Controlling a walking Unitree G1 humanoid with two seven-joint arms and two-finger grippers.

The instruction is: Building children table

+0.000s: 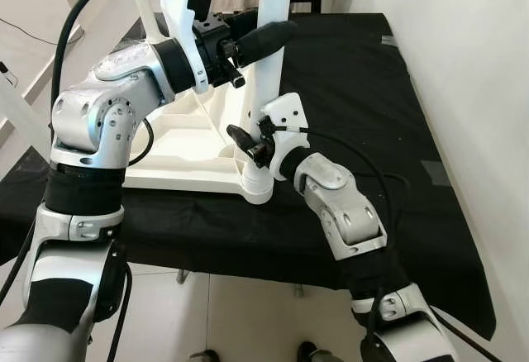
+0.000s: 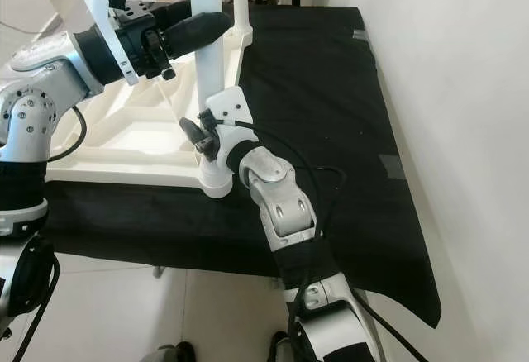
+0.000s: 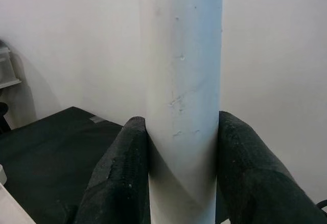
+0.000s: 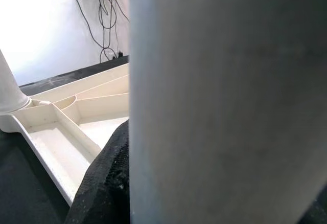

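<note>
Got both my left jaws (image 1: 269, 38) and right jaws (image 1: 248, 143) pinching the white leg (image 1: 269, 89) standing in the upside-down tabletop (image 1: 178, 143) corner socket; uneven push could cock it sideways and jam.

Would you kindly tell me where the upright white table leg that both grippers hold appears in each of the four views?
Left eye view: the table leg rises at centre top, from the corner socket of the upturned tabletop.
Right eye view: left of centre.
Left wrist view: centre, a pale column between the left gripper's fingers.
Right wrist view: centre to right, very close.
Shared landmark: the black cloth.
</note>
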